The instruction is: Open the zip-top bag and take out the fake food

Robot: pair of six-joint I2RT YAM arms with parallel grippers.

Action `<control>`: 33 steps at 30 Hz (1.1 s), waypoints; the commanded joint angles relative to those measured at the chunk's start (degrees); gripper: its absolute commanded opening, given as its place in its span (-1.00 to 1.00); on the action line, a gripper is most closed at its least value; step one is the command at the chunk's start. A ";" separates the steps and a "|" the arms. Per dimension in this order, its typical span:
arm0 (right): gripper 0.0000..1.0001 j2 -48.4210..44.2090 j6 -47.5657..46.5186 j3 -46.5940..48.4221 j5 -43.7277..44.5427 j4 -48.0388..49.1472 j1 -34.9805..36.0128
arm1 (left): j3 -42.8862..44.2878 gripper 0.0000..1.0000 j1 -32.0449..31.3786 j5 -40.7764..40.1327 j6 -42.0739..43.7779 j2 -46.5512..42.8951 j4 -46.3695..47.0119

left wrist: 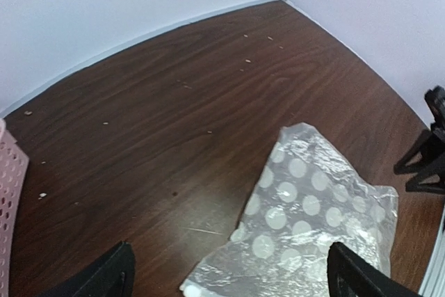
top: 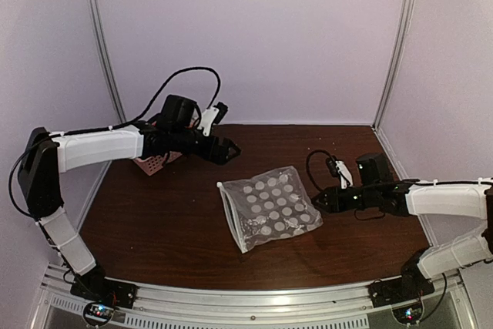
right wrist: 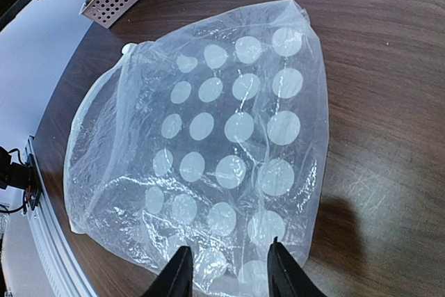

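Just between right gripper (right wrist: 228, 248) jaws: zip-top bag (right wrist: 229, 130)

The bag (top: 269, 207) is clear, crinkly plastic printed with white dots. It lies slack and slightly puffed, skewed, on the middle of the table (top: 154, 221), its white zip strip along the left edge.

Dim, violet-tinted light; top view soft and grainy. Glare on zip-top bag (right wrist: 222, 130); dark shadow beside it on table (right wrist: 389, 88).
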 commanded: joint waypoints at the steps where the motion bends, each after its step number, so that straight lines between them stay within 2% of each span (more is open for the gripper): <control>1: -0.24 -2.99 -0.67 -3.04 2.57 -5.73 -0.42 | -2.07 0.95 -5.14 2.48 3.91 0.82 3.57; 8: -0.28 -2.19 1.26 -5.06 1.42 -5.22 -0.60 | -5.72 0.95 -10.61 3.45 3.85 0.82 7.07; 12: -0.51 -0.79 1.77 -6.25 1.12 -3.53 -0.60 | -7.25 0.95 -12.68 3.16 3.37 2.72 7.88; 17: -0.46 2.62 3.24 -8.84 0.05 1.66 -0.54 | -9.83 0.95 -13.98 3.87 1.94 4.59 11.29; 28: -1.00 5.26 3.46 -11.59 -1.52 4.42 -0.29 | -13.24 0.95 -15.10 -0.43 0.31 9.10 7.41; 31: -1.00 4.87 3.63 -11.55 -1.70 3.90 -0.28 | -16.31 0.95 -15.10 -1.88 0.19 8.28 6.10; 32: -0.92 4.11 4.06 -11.87 -2.50 4.23 -0.27 | -17.22 0.96 -15.08 -1.64 -0.03 7.67 6.25; 33: -0.75 2.99 4.71 -12.28 -3.62 4.84 -0.23 | -17.93 0.95 -15.10 -1.14 -0.13 6.82 6.63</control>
